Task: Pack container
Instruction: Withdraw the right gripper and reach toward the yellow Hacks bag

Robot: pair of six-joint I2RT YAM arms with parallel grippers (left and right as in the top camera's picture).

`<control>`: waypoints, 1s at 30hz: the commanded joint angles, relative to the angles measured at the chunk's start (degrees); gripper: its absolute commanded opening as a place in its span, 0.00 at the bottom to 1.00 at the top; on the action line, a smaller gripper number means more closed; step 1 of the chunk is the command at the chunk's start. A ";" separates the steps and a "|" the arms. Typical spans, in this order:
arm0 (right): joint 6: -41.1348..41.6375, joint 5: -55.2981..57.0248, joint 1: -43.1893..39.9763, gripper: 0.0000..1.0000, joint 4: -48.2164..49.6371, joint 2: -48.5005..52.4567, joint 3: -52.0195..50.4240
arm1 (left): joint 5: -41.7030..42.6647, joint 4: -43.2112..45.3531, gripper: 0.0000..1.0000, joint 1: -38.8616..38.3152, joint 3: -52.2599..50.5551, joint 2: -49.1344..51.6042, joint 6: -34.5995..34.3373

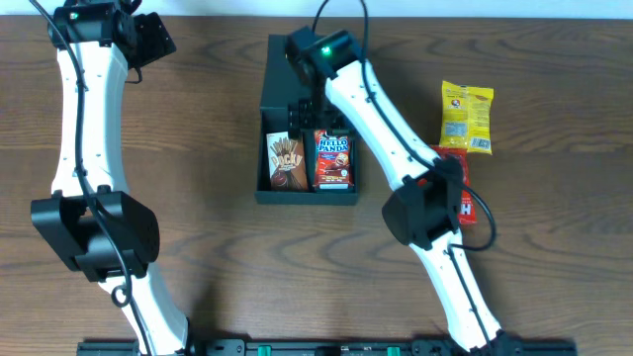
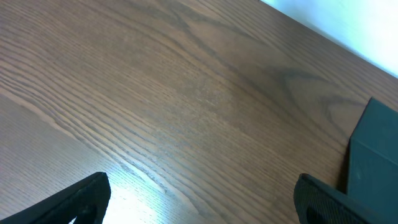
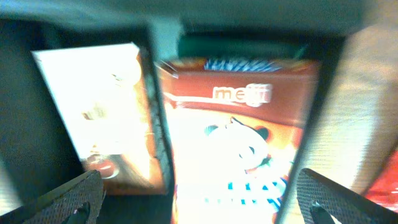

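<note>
The right fingers (image 3: 78,202) stand wide apart and grip nothing. They hang low over the container (image 1: 275,89), just above the Hello Panda box (image 1: 333,160), which lies inside it beside the Pocky box (image 1: 285,163). The left fingers (image 2: 81,199) are also spread and empty, off the container's far left corner. The container sits mid-worktop (image 1: 198,148), with a yellow packet (image 1: 466,117) and a red packet (image 1: 465,208) to its right. My worry is that a crooked lift could snag a finger on the Panda box or the container wall and drag it.

The left arm (image 1: 84,109) and right arm (image 1: 381,119) have white tubular links joined by bulky black joints. Thin black cables (image 1: 483,220) trail along them. A green light (image 1: 324,47) glows just behind the right tool (image 1: 309,107).
</note>
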 commanded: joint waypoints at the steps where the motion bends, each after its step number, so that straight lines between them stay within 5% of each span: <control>1: -0.96 8.74 -0.72 0.99 0.04 -7.52 5.90 | -0.17 -0.15 0.95 0.24 -0.11 -0.02 1.01; 5: -1.90 22.45 -4.57 0.99 0.59 -11.37 6.91 | -0.17 -0.13 0.95 0.24 -0.11 -0.02 0.98; 11: -11.87 23.21 -20.26 0.99 0.11 -10.40 4.87 | -0.17 -0.17 0.95 0.24 -0.13 0.00 1.01; 18: -16.87 13.35 -33.77 0.99 4.81 -7.98 -3.41 | -0.20 -0.04 0.96 0.24 -0.13 0.00 0.98; 30: -25.49 -1.68 -39.32 0.99 24.74 -7.89 -24.85 | -0.17 -0.24 0.95 0.24 -0.13 0.00 1.01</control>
